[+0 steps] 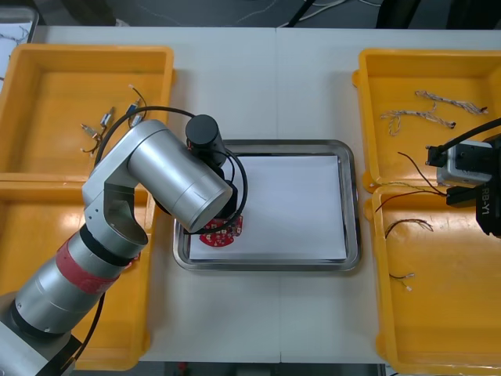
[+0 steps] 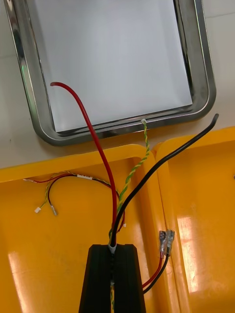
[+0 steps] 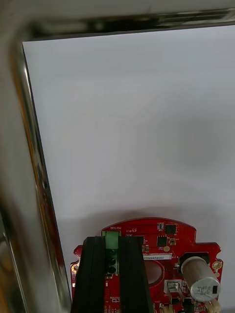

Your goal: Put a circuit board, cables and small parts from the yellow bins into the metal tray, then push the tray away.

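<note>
Circuit board [image 1: 221,233] at metal tray's [image 1: 266,265] near-left corner, left gripper [image 3: 111,240] fingers clamped on its green connector. Right gripper [image 2: 111,247] fingers pinching red, black, yellow-green cables [image 2: 98,146] over right yellow bins [image 1: 462,298].

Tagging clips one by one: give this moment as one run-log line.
left gripper: shut on circuit board, over near-left corner of metal tray | right gripper: shut on cables, above right yellow bins
</note>
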Controlling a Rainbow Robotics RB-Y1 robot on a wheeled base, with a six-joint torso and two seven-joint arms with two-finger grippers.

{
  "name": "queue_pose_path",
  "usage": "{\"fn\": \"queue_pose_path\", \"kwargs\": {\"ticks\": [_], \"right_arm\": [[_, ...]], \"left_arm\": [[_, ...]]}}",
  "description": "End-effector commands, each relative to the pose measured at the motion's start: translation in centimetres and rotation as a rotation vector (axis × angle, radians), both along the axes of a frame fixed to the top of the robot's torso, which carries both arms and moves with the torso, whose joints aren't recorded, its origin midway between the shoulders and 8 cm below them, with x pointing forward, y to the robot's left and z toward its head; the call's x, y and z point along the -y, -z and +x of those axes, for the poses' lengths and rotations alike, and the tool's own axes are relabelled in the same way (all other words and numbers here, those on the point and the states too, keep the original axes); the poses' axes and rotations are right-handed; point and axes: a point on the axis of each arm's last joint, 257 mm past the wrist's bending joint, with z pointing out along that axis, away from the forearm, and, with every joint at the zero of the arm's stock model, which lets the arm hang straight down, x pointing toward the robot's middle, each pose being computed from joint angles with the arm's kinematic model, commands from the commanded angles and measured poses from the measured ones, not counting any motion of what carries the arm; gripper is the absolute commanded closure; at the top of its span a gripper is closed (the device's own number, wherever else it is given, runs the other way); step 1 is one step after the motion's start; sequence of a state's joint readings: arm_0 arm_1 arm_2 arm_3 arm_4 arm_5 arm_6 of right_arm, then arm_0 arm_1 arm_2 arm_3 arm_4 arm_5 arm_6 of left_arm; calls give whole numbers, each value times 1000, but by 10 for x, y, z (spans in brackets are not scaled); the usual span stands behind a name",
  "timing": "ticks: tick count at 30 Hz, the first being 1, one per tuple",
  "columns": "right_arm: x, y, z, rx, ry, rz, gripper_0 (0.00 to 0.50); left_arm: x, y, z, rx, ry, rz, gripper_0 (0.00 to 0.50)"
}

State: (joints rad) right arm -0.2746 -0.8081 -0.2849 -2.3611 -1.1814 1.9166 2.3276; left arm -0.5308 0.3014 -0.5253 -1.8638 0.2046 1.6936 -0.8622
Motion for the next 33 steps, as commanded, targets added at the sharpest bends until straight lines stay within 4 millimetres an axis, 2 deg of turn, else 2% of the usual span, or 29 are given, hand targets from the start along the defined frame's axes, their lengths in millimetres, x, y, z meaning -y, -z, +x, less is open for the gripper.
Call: {"fn": "queue_pose_path", "kwargs": {"ticks": [1, 20, 22, 23, 24, 27, 33], "right_arm": [[1, -14, 0, 31, -5, -31, 500], [-1, -13, -2, 23, 0, -21, 500], [-1, -13, -2, 22, 0, -20, 500], [-1, -13, -2, 22, 0, -20, 500], [-2, -13, -3, 21, -2, -19, 500], [-2, -13, -2, 21, -2, -18, 500], [-4, -14, -4, 24, -7, -17, 500]], "left_arm": [[18, 3, -4, 8, 94, 26, 500], [12, 16, -3, 8, 99, 35, 498], [12, 16, -3, 8, 97, 34, 337], [12, 16, -3, 8, 97, 34, 241], [12, 16, -3, 10, 98, 34, 206], [12, 16, -3, 11, 97, 34, 154], [10, 9, -2, 17, 94, 33, 134]]}}
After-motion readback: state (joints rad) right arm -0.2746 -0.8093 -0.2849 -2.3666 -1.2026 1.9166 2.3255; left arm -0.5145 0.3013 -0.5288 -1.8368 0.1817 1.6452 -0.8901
